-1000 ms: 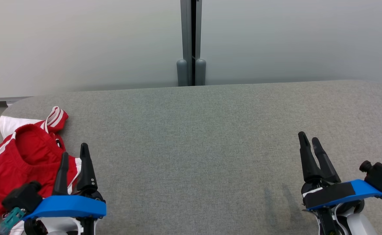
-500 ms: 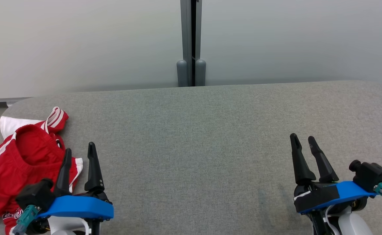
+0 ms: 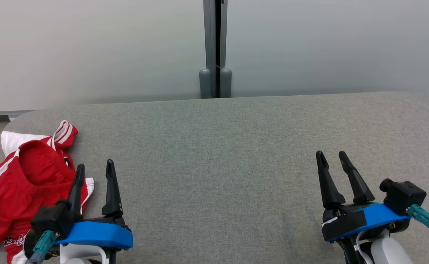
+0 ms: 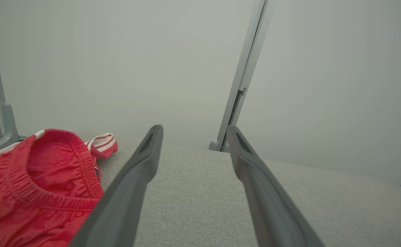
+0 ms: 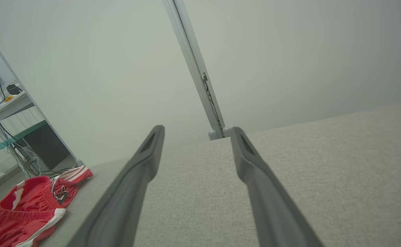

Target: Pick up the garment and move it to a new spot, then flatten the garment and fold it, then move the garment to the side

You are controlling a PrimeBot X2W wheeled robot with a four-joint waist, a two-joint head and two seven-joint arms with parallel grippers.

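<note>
Heads up: your red shorts (image 3: 20, 183) sit bunched up at the left end of the table (image 3: 214, 146), and some of the cloth looks like it spills past that left edge. Your left gripper (image 3: 94, 165) hovers at the side of the heap that faces the table's middle. Its fingers are parted all the way with nothing between them. I can't tell if the finger nearest the heap touches the cloth. Your right gripper (image 3: 331, 154) is way over toward the table's right end, also fully open and empty.

Stuff I'd worry about:

- Come in sideways and you'll probably shove the heap further off the table's left edge instead of catching it.
- Pinch just the outer hem and you likely get one thin layer, so the rest dangles, drags along the table and can slip out.
- Dive too deep and the tips could snag the table's fabric cover along with the shorts.
</note>
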